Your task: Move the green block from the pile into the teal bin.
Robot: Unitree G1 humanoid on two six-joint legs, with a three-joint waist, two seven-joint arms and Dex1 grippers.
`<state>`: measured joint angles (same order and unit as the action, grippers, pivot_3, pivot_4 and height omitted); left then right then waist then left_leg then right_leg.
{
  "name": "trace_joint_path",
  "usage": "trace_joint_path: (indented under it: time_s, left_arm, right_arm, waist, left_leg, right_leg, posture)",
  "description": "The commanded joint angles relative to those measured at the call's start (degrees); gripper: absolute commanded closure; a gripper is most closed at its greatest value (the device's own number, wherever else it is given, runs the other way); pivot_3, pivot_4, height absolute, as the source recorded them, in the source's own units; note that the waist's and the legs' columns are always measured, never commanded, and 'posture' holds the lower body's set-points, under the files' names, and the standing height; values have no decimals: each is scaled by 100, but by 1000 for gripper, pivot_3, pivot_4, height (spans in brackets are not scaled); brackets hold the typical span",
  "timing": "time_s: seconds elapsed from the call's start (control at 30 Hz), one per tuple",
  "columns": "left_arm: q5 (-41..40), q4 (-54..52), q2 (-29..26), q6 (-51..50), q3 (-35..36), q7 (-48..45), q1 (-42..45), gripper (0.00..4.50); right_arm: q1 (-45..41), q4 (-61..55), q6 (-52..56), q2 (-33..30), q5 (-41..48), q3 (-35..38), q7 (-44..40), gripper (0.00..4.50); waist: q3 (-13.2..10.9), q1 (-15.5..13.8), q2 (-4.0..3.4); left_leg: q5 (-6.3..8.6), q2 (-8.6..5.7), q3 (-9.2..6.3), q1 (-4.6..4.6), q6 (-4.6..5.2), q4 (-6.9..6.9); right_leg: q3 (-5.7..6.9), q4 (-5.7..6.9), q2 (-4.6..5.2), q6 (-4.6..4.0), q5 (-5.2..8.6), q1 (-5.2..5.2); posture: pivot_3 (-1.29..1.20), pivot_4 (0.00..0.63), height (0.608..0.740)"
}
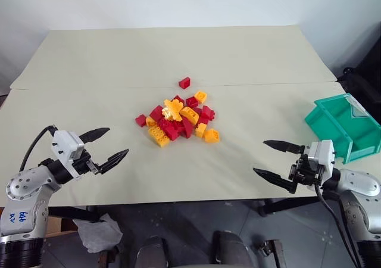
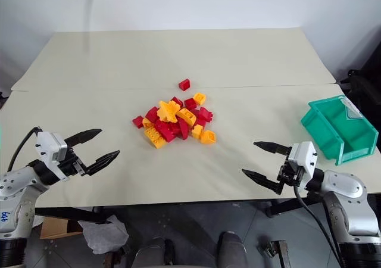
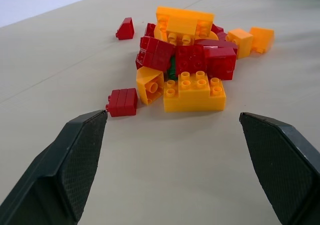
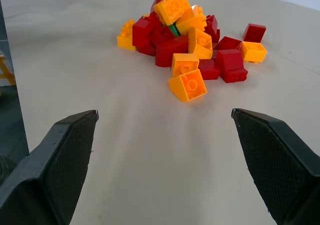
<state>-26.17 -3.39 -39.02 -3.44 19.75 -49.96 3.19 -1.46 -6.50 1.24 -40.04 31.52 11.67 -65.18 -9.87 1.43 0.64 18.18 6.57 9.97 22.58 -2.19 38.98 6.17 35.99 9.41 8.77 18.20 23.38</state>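
1. Left gripper [image 1: 107, 146]: hovers over the near edge of the table [image 1: 178, 53], fingers spread wide, nothing between them. It points inward toward the pile.
2. Right gripper [image 1: 275, 159]: hovers over the near right edge, fingers likewise spread wide and empty, also pointing inward.
3. Pile [image 1: 178, 120]: lies mid-table, well apart from both grippers, a loose heap of red and orange-yellow bricks. One red brick [image 1: 184, 82] sits alone just beyond it.
4. Green block [image 3: 172, 68]: buried in the heap. Only a thin dark-green sliver shows, wedged between red bricks behind a large orange-yellow brick [image 3: 194, 89] in the left wrist view; the right wrist view shows a green edge [image 4: 173, 30] under the topmost yellow brick. From overhead it cannot be made out.
5. Teal bin [image 1: 345, 127]: stands at the right edge of the table, open side up, just beyond the right gripper and well apart from the pile.
6. Assessment: the reach has not begun. A clean pick likely calls for clearing or nudging the covering bricks first, then closing narrowly on the green block alone. The right gripper appears the better choice, being next to the bin. A careless approach risks scattering bricks or pinching a red neighbour.
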Motion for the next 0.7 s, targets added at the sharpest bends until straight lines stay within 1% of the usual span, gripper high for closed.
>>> trace_joint_path:
  time_s: [0.03,0.07,0.13,0.3,0.4,0.57,0.7]
  left_arm:
    - [-129,47,-73,-192,87,-11,75,0]
    - [-402,11,-50,-409,177,-118,-12,0]
    - [-569,-14,25,-523,338,-120,-195,0]
    - [-616,-31,196,-415,707,35,-579,0]
    - [-641,-6,307,-313,979,74,-877,0]
    - [-668,-17,496,-124,1294,84,-1335,0]
    - [-827,-503,699,-200,1371,113,-1765,0]
  right_arm:
    - [-91,-155,-12,83,18,31,96,22]
    - [-204,-197,76,168,92,11,216,22]
    - [-424,-322,235,354,208,-42,451,22]
    - [-970,-641,758,697,310,-465,737,22]
    - [-1469,-686,1027,1058,377,-726,983,22]
    - [-2096,-554,1168,1335,-88,-1534,872,22]
    - [-2354,-491,1343,1517,-334,-2092,847,22]
  waist:
    - [0,-2,0]
    - [0,-1,0]
    - [0,41,0]
    - [-2,25,-3]
    - [-2,22,-3]
    - [0,7,0]
    - [1,13,2]
  left_leg:
    - [0,0,0,0,0,0]
    - [0,0,0,0,0,1]
    - [0,1,1,-1,0,0]
    - [0,5,6,-7,-2,-4]
    - [0,5,8,-6,-2,-2]
    - [2,6,7,-6,-1,-3]
    - [7,6,8,-2,-3,-2]
  right_leg:
    - [0,0,0,0,0,-1]
    - [0,0,0,0,0,-1]
    - [0,3,0,0,0,2]
    - [-1,8,0,-1,0,8]
    - [-1,10,0,-1,0,7]
    - [0,10,0,-2,0,7]
    - [2,8,0,-2,0,9]
  posture:
    - [0,150,740]
    - [0,150,740]
    - [0,150,740]
    - [0,150,740]
    - [0,150,740]
    - [0,150,740]
    - [0,150,740]
